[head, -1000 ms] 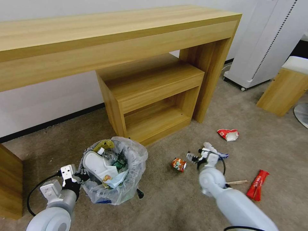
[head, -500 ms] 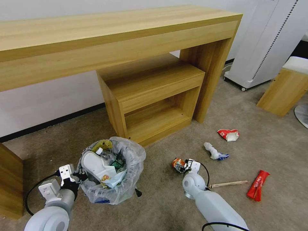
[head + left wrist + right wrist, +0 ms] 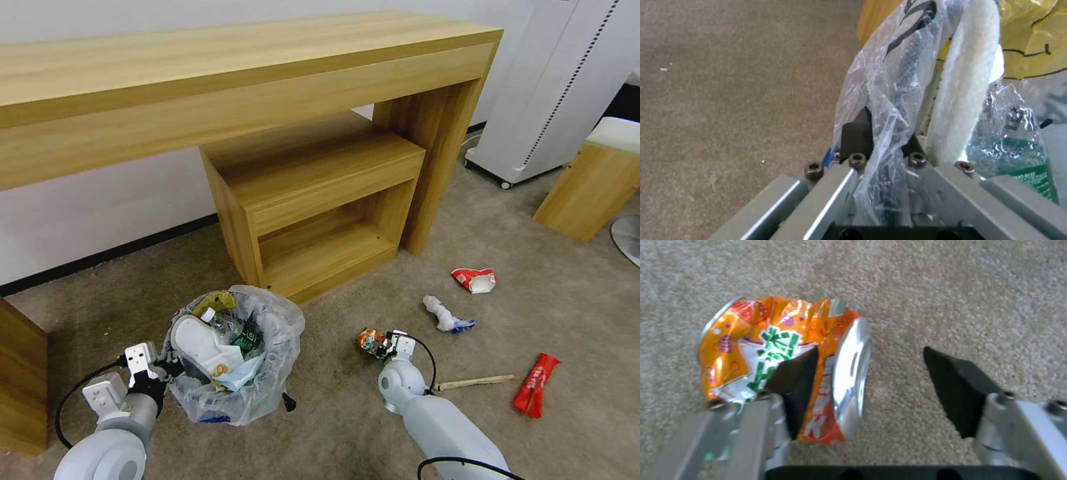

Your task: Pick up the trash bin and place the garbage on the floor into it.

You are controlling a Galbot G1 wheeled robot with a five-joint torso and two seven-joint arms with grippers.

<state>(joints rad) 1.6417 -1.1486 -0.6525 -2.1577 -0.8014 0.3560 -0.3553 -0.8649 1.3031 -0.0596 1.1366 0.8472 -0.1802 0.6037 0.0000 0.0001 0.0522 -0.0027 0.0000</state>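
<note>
From the head, the bin [image 3: 233, 360] stands on the carpet, its rim pinched by the left hand [image 3: 163, 369]. Left wrist: fingers clamp crinkly, slippery liner. Right wrist: the right hand [image 3: 867, 380] gapes, off-centre on the can [image 3: 782, 373]; light, stiff, sharp-creased, best squeezed across its flattened sides.

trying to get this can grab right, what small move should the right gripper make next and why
Probably shift the right gripper sideways toward the crushed can before closing. Its fingers are open over the carpet, but one pad lies over the can's body, so the can sits off to one side of the gap. Meanwhile the left gripper holds the trash bin by its rim.
</note>
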